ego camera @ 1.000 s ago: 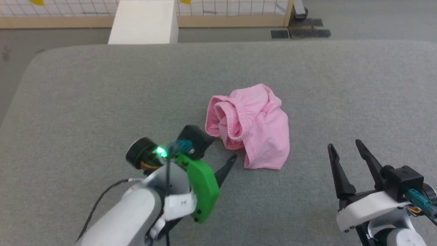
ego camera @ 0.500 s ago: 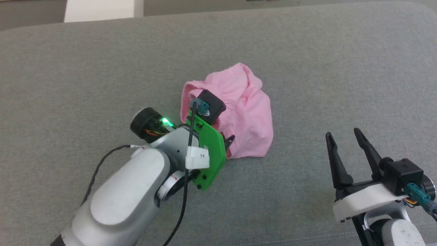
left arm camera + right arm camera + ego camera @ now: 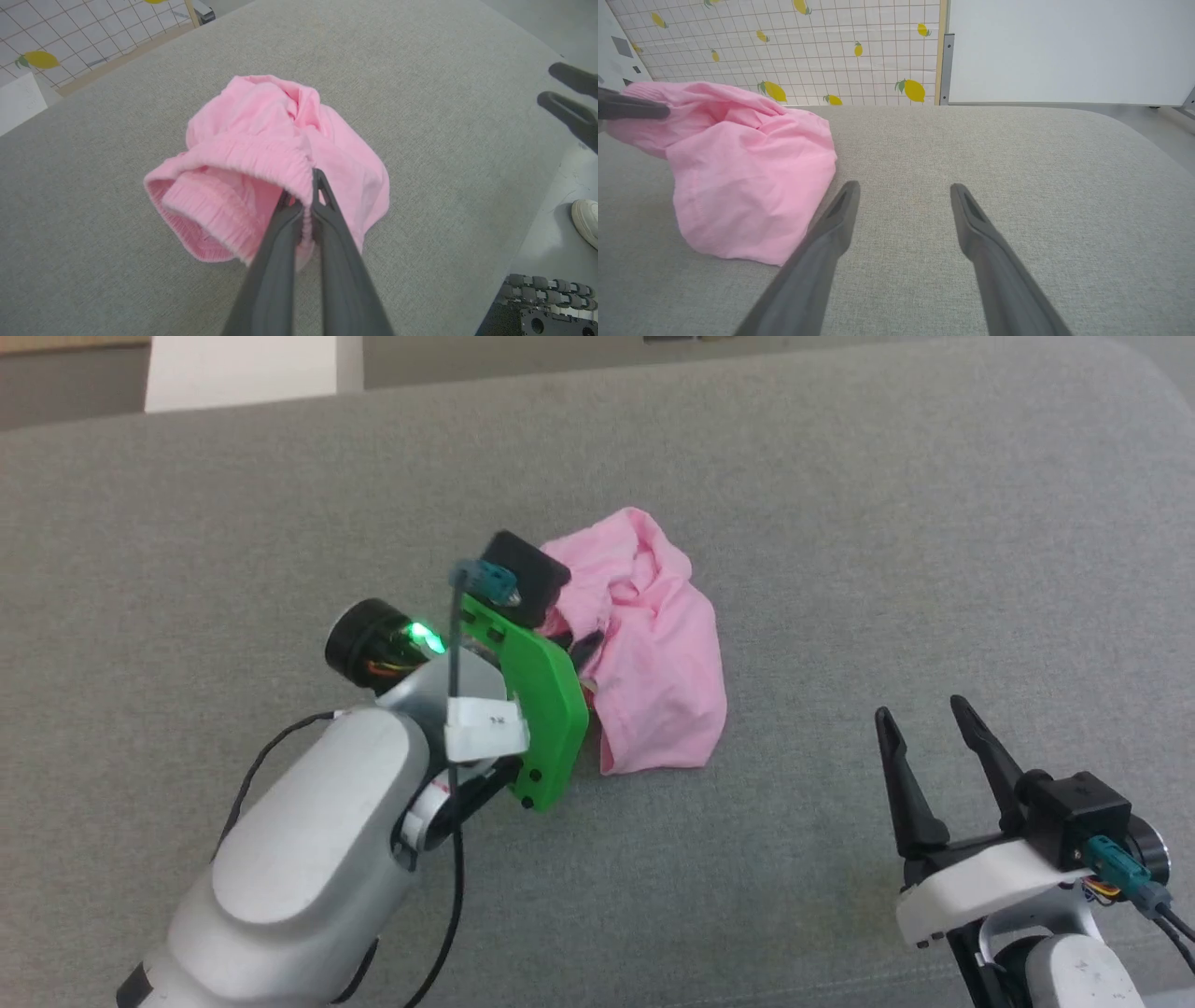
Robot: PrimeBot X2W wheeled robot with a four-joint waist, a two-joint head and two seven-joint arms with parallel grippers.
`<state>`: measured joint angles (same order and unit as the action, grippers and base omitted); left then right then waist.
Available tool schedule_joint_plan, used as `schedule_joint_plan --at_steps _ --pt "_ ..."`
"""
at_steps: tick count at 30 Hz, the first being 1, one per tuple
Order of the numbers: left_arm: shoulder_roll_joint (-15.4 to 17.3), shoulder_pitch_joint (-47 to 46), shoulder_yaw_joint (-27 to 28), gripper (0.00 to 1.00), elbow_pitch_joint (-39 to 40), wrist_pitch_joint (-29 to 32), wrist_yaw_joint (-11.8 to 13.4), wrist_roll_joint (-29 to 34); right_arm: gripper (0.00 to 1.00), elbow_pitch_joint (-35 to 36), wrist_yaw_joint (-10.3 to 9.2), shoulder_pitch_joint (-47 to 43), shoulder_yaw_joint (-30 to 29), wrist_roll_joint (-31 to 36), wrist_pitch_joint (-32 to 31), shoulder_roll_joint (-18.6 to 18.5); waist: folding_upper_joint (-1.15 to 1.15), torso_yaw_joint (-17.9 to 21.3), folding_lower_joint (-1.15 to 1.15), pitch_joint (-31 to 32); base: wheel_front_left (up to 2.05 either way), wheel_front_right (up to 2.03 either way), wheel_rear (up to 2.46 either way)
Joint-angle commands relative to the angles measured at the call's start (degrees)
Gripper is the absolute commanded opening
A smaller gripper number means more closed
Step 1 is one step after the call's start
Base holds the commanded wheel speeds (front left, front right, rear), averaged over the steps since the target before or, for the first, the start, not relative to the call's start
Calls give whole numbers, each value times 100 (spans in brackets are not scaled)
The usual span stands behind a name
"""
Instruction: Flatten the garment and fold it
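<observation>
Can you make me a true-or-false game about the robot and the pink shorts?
1. The left gripper is pinching the waistband of the pink shorts. True.
2. The right gripper is holding the shorts too. False: its fingers are spread apart with nothing between them, beside the shorts.
3. The shorts are flat and neatly folded. False: they are bunched up in a crumpled heap.
4. The shorts sit on a grey fabric surface. True.
5. The wall behind has strawberries on it. False: it has yellow lemons on a grid pattern.
</observation>
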<state>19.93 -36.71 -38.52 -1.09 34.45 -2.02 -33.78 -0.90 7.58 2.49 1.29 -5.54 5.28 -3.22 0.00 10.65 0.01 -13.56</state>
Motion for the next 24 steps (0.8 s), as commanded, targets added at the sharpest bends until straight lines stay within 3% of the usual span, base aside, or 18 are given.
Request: schedule_joint_plan --at_steps 1,4,11,16,18,24 --pt "-13 -105 97 0 96 -93 -1 -66 100 -42 -9 131 24 0 -10 21 0 -81 -1 320 0 0 0" --pt "-114 -338 228 0 217 -294 -20 -83 100 -120 -9 154 89 -23 -45 22 0 -61 -1 545 0 0 0" --pt "-734 -1160 594 0 284 -999 -33 -189 100 -303 -9 172 217 -83 -85 25 0 107 -1 939 0 0 0" --pt "-1147 -1498 996 0 409 -1266 214 -472 100 -337 -9 140 206 -99 -75 27 0 129 -1 1004 0 0 0" --pt "-1110 -1469 1098 0 398 -1162 342 -541 100 -317 -9 111 185 -101 -72 29 0 96 -1 975 0 0 0" --pt "-391 -814 1246 0 56 -1061 377 -438 100 -198 -9 109 110 -115 -57 32 0 -78 -1 716 0 0 0"
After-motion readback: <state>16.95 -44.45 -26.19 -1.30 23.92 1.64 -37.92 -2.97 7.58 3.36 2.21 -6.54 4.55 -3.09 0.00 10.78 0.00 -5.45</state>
